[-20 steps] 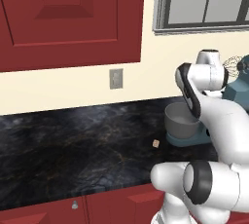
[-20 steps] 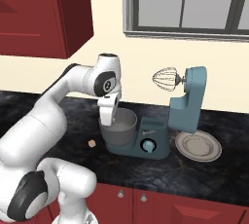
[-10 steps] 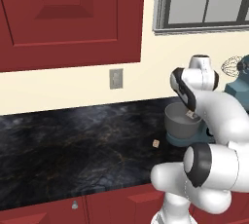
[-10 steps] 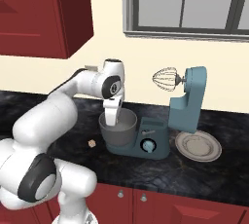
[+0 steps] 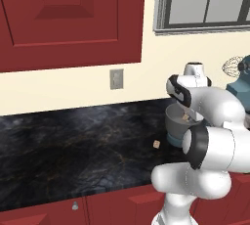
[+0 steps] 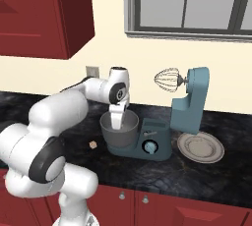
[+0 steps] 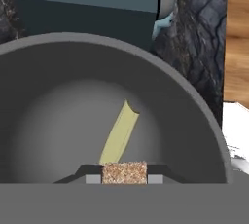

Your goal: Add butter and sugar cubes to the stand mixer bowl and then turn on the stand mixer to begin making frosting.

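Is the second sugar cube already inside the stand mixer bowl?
No: one sugar cube lies on the counter left of the stand mixer bowl.

The stand mixer bowl [image 7: 194, 116] looks like matt grey metal, smooth inside with a soft sheen near its bottom. Within it the butter [image 7: 119, 133] is pale yellow, smooth and dull. The sugar cube [image 7: 124, 173] pinched between the fingers [image 7: 92, 179] of the hand [image 7: 124, 179] is grainy and rough, tan-speckled; another cube [image 6: 92, 144] left of the bowl seems alike, though too small to judge. Under the bowl the tabletop [image 5: 73, 146] is dark, veined, polished stone. The stand mixer [image 6: 189, 109] has a smooth slate-teal finish.
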### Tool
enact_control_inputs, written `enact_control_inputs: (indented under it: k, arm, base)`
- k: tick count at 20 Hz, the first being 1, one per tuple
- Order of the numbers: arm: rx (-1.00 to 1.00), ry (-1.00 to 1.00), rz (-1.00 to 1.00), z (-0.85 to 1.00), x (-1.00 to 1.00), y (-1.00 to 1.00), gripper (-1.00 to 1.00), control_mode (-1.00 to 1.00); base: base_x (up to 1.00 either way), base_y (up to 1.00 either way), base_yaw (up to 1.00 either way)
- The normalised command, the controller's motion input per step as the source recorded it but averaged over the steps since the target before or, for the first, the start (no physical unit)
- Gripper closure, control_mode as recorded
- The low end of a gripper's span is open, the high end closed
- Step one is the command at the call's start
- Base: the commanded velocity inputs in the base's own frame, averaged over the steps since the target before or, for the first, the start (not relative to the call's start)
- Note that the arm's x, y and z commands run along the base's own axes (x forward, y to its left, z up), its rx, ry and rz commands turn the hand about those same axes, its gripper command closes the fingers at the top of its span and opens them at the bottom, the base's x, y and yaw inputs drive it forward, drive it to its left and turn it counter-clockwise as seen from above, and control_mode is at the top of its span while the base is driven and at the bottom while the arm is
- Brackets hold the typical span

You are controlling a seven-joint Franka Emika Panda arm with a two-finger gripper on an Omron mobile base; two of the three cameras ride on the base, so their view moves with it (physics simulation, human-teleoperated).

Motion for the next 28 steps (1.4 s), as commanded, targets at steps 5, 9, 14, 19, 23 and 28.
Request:
enact_control_inputs:
  k: [5,9,14,19,23,28]
  arm:
    - [0.01,0.04,0.0,-0.31,0.28,0.0,-1.0,-1.0]
    - [0.04,0.0,0.0,-0.11,0.1,0.0,-1.0,-1.0]
    - [0.01,-0.01,0.0,0.0,0.0,0.04,-1.0,-1.0]
    - [-0.01,-0.05,0.0,0.18,-0.06,0.18,-1.0,-1.0]
    - [-0.04,-0.09,0.0,0.4,-0.23,0.19,-1.0,-1.0]
    - [-0.04,-0.08,0.0,0.28,-0.33,0.3,-1.0,-1.0]
  base:
    - [0.0,0.0,0.0]
    - [0.0,0.0,0.0]
    - [0.0,0.0,0.0]
    - [0.0,0.0,0.0]
    - [0.0,0.0,0.0]
    - [0.0,0.0,0.0]
